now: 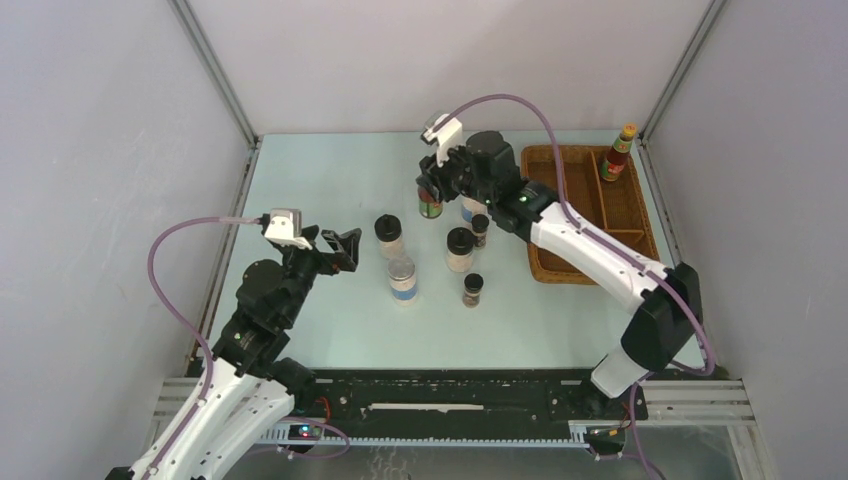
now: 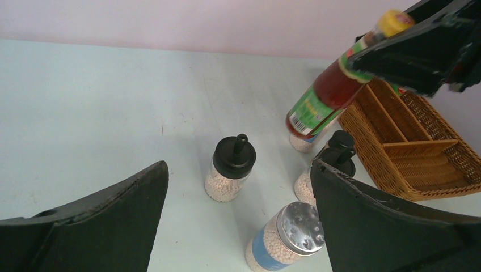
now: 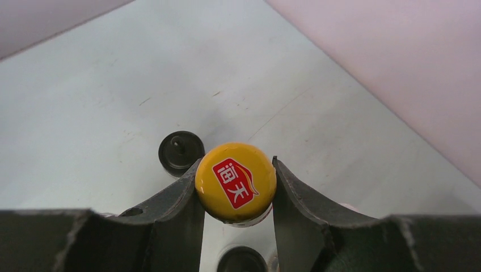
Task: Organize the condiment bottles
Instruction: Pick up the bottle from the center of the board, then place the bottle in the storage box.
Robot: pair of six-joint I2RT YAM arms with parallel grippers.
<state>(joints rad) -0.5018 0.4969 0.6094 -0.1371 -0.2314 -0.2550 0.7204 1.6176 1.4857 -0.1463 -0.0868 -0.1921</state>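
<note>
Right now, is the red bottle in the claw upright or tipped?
Upright. The red bottle is cap up in the left wrist view, gripped at its top by the right gripper.

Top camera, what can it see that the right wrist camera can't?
Only the top view shows the wicker tray, a red sauce bottle standing in its far corner, and the open left claw. Only the right wrist view shows the red sticker on top of the held bottle. Both show the right claw shut on that bottle.
</note>
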